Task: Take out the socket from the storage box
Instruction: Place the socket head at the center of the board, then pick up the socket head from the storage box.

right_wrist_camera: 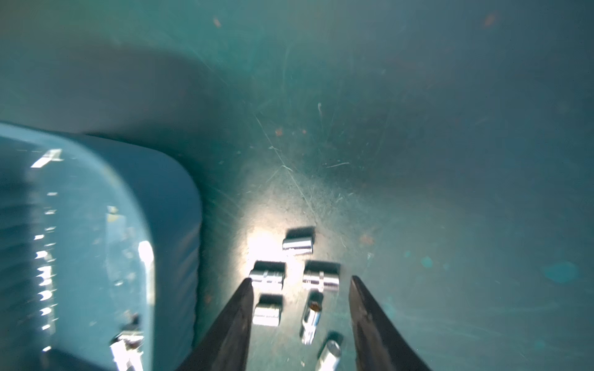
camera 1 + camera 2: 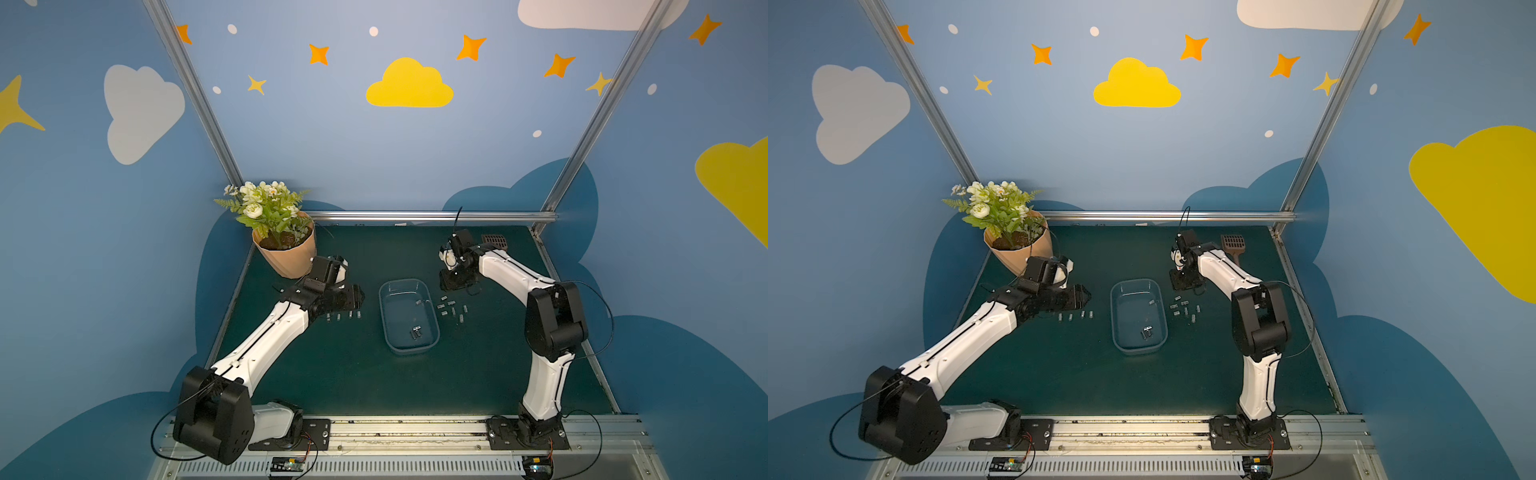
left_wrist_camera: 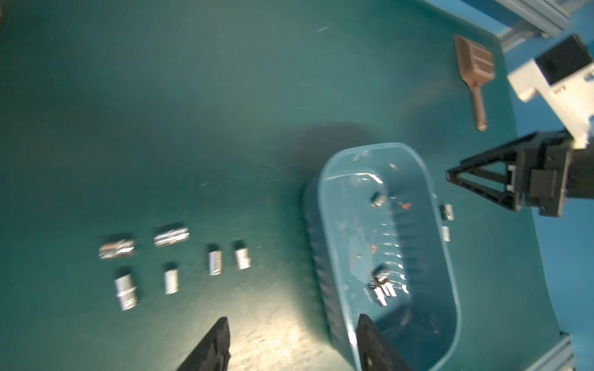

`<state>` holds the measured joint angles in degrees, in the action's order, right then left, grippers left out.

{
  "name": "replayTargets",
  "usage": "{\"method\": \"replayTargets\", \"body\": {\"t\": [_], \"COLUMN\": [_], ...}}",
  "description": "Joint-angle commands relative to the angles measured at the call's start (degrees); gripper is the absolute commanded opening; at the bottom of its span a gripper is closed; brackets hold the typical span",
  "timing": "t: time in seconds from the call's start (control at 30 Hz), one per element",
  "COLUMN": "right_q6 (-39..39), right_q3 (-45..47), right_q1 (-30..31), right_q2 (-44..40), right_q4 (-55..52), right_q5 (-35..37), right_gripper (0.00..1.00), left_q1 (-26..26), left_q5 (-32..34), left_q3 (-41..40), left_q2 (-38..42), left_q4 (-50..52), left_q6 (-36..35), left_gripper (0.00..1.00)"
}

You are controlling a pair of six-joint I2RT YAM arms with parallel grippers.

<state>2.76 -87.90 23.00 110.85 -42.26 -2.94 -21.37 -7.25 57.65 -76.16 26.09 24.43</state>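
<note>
Right wrist view: right gripper (image 1: 300, 278) spread empty above shiny cylindrical sockets (image 1: 297, 244) beside translucent storage box (image 1: 173, 208).

**Bright metal, clear plastic, matt scuffs**

The sockets (image 1: 297, 244) ahead of the matt black right pincer (image 1: 300, 279) are polished, mirror-bright metal. Beside it the storage box (image 1: 173, 205) is glossy, see-through bluish plastic; the green tabletop (image 1: 418, 128) is matt and scratched

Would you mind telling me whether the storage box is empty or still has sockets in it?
Not empty: the storage box holds a cluster of sockets near its front end and a lone socket farther back.
</note>
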Motion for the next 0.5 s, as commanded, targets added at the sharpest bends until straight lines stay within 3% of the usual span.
{"method": "replayTargets", "body": {"t": [0.0,0.27,0.47], "right_q6": [0.6,1.7,2.1], "right_q3": [1.4,4.9,7.0], "right_q1": [-0.3,-1.5,-2.4], "right_q2": [-3.5,-8.5,-10.0], "right_q4": [-1.1,0.1,0.5], "right_q5": [-1.0,-2.3,-2.9], "right_gripper": [0.5,0.5,0.5], "left_q1": [-3.5,-10.7,-13.1], "left_q5": [0.8,1.0,-0.2], "left_q3": [3.8,13.5,19.5], "left_q2": [-3.5,-15.2,-24.5], "left_q4": [0.6,2.8,3.6], "left_q6": [-1.0,-3.8,-5.6], "left_gripper": [0.64,0.62,0.61]}}
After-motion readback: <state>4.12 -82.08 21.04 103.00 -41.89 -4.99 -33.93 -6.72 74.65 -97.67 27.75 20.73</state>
